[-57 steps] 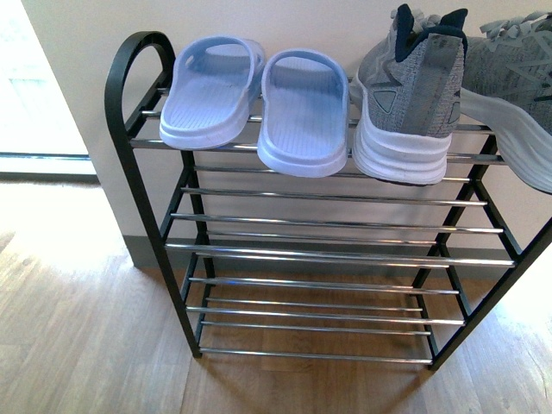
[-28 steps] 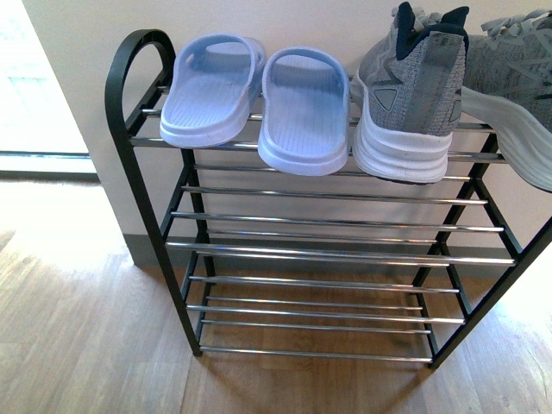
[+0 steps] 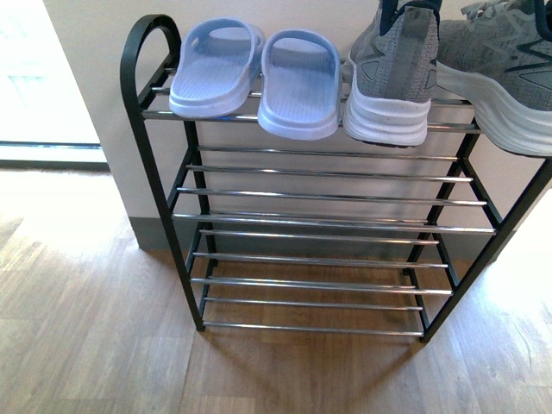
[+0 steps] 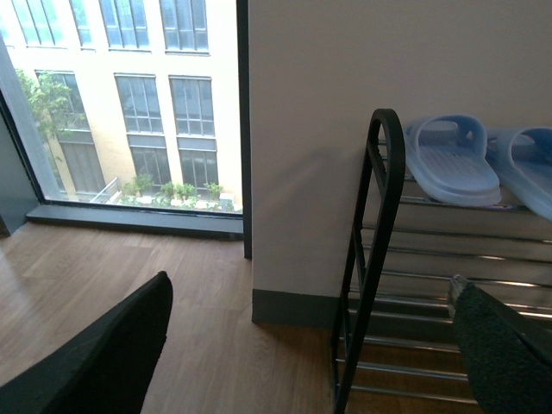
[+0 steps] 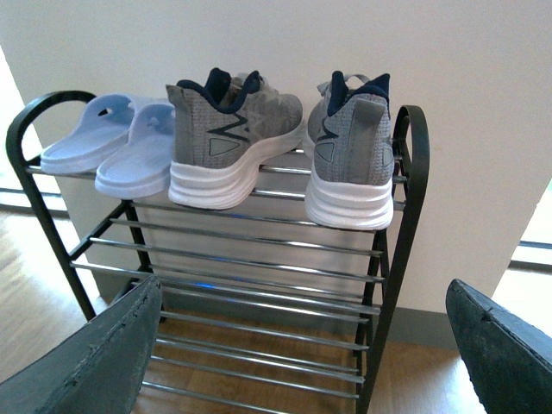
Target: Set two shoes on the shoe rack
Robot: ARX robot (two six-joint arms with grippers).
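The shoe rack point(image 3: 164, 224) is set on the wood floor point(image 3: 86, 345) against the wall. On its top tier, two pale blue slides point(image 3: 259, 73) are placed at the left and two grey sneakers point(image 3: 431, 73) at the right; the lower tiers carry nothing.

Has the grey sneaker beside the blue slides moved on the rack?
No. The sneaker still overhangs the rack's front bar beside the slide; only the view shifted.
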